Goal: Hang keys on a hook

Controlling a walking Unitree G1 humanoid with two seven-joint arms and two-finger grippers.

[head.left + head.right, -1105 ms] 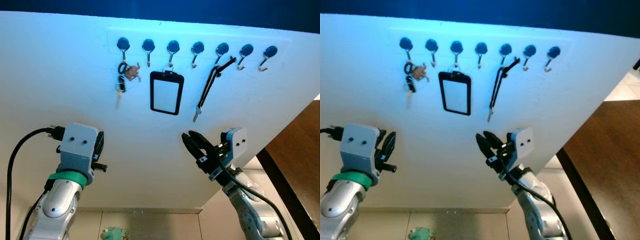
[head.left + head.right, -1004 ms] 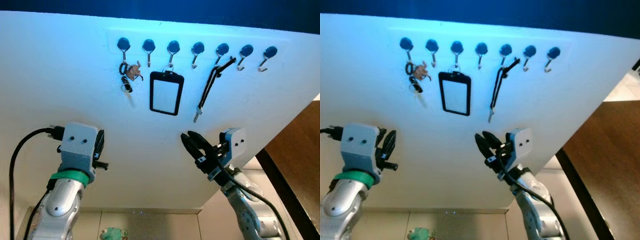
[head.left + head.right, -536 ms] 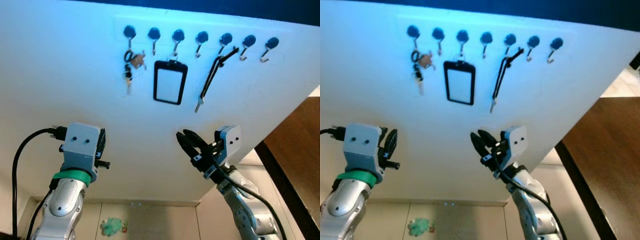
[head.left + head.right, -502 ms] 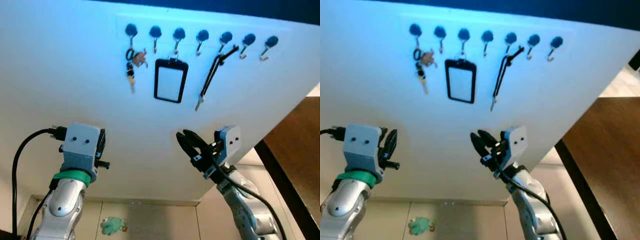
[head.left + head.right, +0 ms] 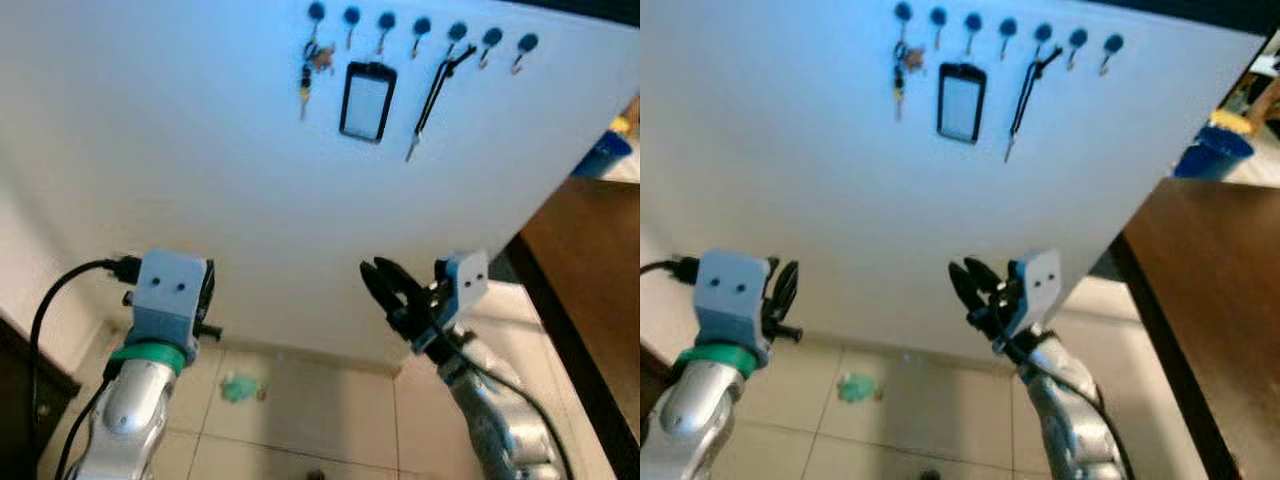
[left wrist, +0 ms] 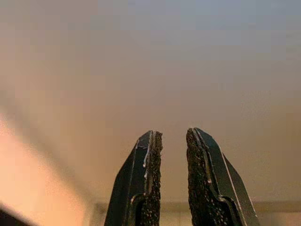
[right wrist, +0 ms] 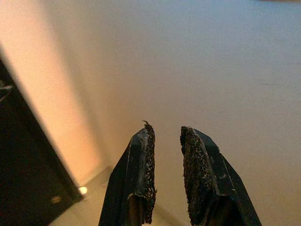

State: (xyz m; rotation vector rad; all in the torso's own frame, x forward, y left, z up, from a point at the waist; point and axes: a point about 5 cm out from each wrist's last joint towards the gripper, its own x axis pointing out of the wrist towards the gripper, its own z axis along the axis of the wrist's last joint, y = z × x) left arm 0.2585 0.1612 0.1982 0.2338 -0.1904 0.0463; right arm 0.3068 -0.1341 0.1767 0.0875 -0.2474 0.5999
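A bunch of keys (image 5: 308, 72) with a small brown fob hangs from the leftmost hook (image 5: 316, 13) of a row of several dark-knobbed hooks high on the white wall. My left gripper (image 5: 204, 298) is held low in front of the wall, far below the keys. In the left wrist view its fingers (image 6: 149, 155) stand slightly apart with nothing between them. My right gripper (image 5: 386, 286) is raised at the lower right, also far below the hooks. It is open and empty, facing bare wall (image 7: 165, 129).
A black-framed badge holder (image 5: 367, 100) and a black strap (image 5: 435, 88) hang from other hooks; several hooks to the right are free. A wooden table (image 5: 592, 262) stands at the right with a blue object (image 5: 1208, 151). A green scrap (image 5: 238, 387) lies on the tiled floor.
The whole picture has shifted: the hooks now look smaller and farther up, and more floor shows. The keys, swinging earlier, hang nearly still. Both arms have moved along with the view.
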